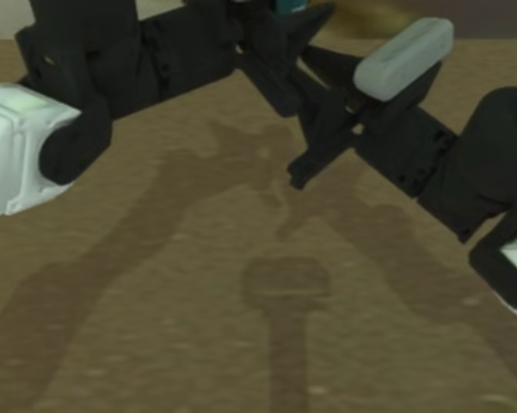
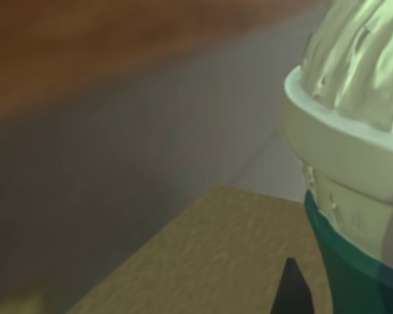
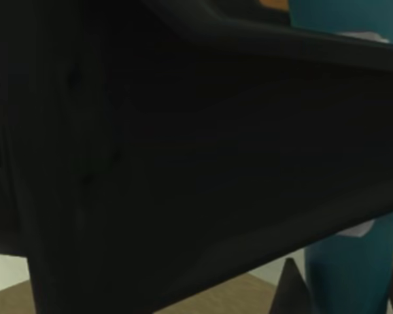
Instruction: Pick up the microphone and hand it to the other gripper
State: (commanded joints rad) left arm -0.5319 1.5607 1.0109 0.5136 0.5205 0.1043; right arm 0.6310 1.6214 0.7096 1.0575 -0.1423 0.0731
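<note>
**Both grippers met at the upper middle of the table, microphone between them**

In the top view, the left arm came in from the upper left of the frame and its left gripper reached the top centre. There a small teal piece of the microphone showed at the upper edge, mostly hidden by the black fingers. The left wrist view showed the microphone's white ribbed head and teal handle very close to the camera, so the left gripper seemed to be pinching it, though the fingers themselves were hardly seen.

The right arm entered from the right side, and the right gripper pointed toward the top centre with its fingers around the microphone's handle. Its pale grey block sat at the upper right. The right wrist view was mostly dark; the teal handle showed at its right edge. The brown table carried the arms' shadows.
</note>
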